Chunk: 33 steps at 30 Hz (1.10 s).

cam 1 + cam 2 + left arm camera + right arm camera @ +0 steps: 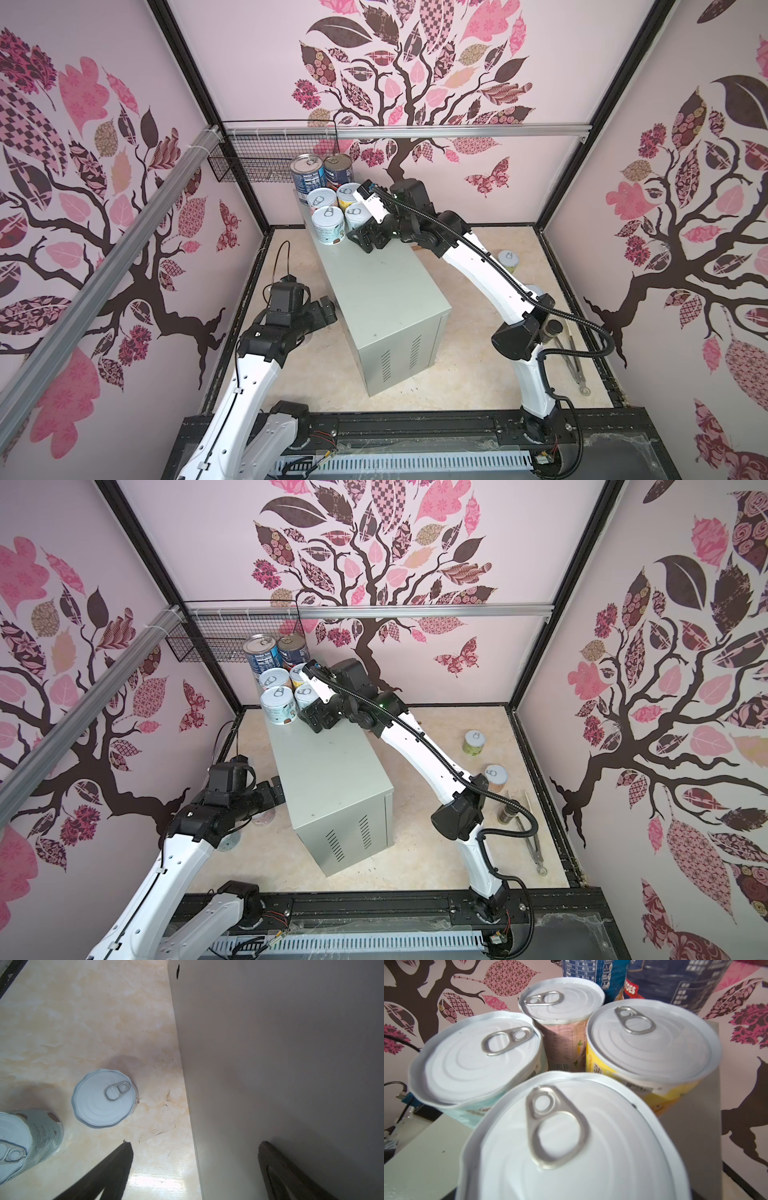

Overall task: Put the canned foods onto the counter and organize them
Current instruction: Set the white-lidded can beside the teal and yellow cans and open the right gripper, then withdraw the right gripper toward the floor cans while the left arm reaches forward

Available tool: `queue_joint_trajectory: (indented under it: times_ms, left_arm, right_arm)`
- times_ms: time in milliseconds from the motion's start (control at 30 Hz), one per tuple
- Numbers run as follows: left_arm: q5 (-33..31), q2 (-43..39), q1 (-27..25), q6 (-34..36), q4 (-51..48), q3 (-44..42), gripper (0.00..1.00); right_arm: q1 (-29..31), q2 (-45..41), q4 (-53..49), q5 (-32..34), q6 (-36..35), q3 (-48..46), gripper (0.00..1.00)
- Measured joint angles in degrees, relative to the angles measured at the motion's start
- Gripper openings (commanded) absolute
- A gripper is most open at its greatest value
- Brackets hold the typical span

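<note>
- Grey metal counter (376, 291) stands mid-floor, and in both top views I count six cans at its far end.
- At the back stand two tall cans, a blue can (307, 173) and a dark can (338, 168), side by side and touching.
- Just in front of them, four short cans (475, 1064) with white pull-tab lids stand upright in a tight square.
- My right gripper (362, 240) sits low over the counter top, right against the nearest short can (354, 212).
- That can's lid fills the right wrist view and no fingers show there, so I cannot tell whether the jaws clasp it or stand clear.
- My left gripper (195, 1144) is spread wide and empty at the counter's left wall, with one finger (116, 1165) over the floor.
- Left of the counter, two short cans (104, 1099) stand on the floor near that gripper, close together but apart.
- Right of the counter, two more short cans (474, 742) stand on the floor, well clear of it.
</note>
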Motion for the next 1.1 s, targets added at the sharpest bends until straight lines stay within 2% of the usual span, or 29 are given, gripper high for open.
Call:
queue_joint_trajectory:
  times_ms: [67, 433, 733, 867, 1100]
  left_arm:
    - [0.02, -0.44, 0.02, 0.24, -0.07, 0.0, 0.98]
    - [-2.34, -4.66, 0.2, -0.55, -0.22, 0.0, 0.98]
    - [-7.89, -2.43, 0.2, -5.14, -4.07, 0.79, 0.98]
    - [-10.62, -2.01, 0.2, -7.58, -5.22, 0.79, 0.98]
    - [-14.01, 0.52, 0.17, -12.72, -6.6, 0.79, 0.98]
  right_arm:
    - [0.02, 0.0, 0.02, 0.26, -0.13, 0.0, 1.0]
    - [0.35, -1.16, 0.0, 1.73, 0.74, -0.24, 1.0]
    - [0.55, -11.1, -1.68, 3.91, 2.78, -1.9, 1.0]
    - [0.55, -18.88, -1.11, 6.4, 3.82, -9.51, 1.0]
    - [0.55, -38.29, 6.01, 14.05, 9.07, -36.7, 1.0]
